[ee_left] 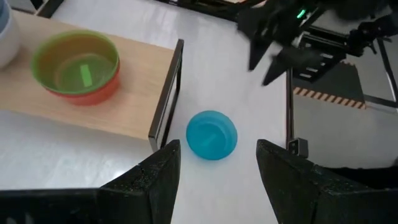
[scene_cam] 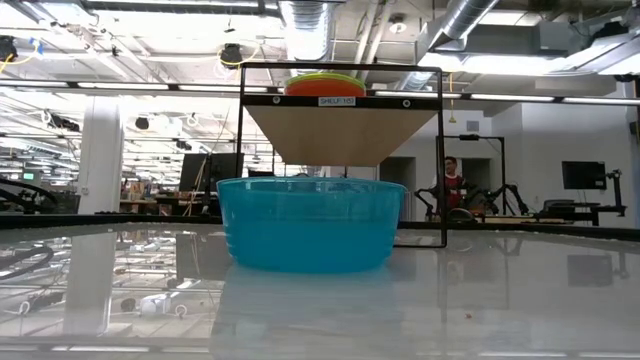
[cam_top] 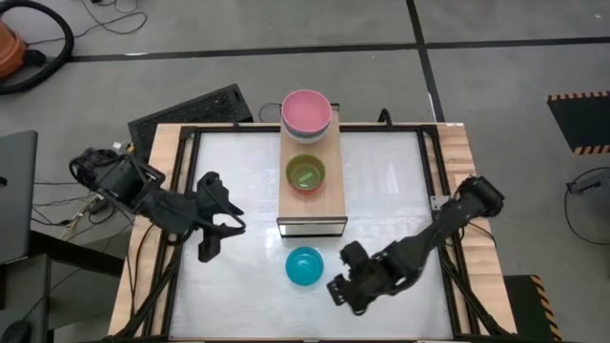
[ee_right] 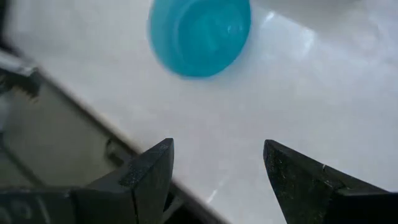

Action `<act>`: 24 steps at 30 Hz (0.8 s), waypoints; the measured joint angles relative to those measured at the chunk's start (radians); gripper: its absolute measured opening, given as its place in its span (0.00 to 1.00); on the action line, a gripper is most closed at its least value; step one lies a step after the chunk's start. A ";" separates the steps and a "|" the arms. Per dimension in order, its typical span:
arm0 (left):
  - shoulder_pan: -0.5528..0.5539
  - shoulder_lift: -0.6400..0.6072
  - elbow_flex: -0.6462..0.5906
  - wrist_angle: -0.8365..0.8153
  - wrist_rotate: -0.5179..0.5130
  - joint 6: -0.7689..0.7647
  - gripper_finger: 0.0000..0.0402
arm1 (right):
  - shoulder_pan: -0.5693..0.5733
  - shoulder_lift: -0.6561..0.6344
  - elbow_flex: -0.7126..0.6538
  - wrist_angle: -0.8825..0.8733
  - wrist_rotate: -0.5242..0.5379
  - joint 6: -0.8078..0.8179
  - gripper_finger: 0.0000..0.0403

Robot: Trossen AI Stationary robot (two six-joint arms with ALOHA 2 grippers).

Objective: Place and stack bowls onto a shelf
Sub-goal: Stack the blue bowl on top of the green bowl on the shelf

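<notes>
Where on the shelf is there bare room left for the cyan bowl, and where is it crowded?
Bare wood remains at the shelf's front end, between the green-in-red stack and its dark front edge. The back end is crowded by the pink-topped stack. The cyan bowl sits on the table just beyond that front edge, between both open end effectors.

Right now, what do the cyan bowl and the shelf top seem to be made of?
Cyan bowl: likely plastic, glossy and slightly translucent, with light showing through its wall. Shelf top: pale wood or wood-look laminate, matte, with visible grain; the front edge looks like dark metal.
</notes>
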 joint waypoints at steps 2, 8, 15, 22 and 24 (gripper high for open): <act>-0.005 -0.001 0.000 0.000 -0.012 -0.001 0.48 | -0.016 0.039 0.000 0.007 0.006 0.004 0.68; -0.004 0.000 0.000 0.000 -0.018 -0.002 0.48 | -0.079 0.133 0.000 0.078 -0.003 -0.032 0.68; -0.004 0.002 0.000 0.000 -0.018 -0.052 0.48 | -0.116 0.256 0.001 0.142 -0.030 -0.038 0.68; -0.004 0.003 0.000 0.000 -0.017 -0.075 0.48 | -0.130 0.328 0.000 0.126 -0.064 -0.038 0.66; -0.004 0.003 0.000 0.000 -0.018 -0.075 0.48 | -0.137 0.328 0.000 0.127 -0.042 -0.033 0.61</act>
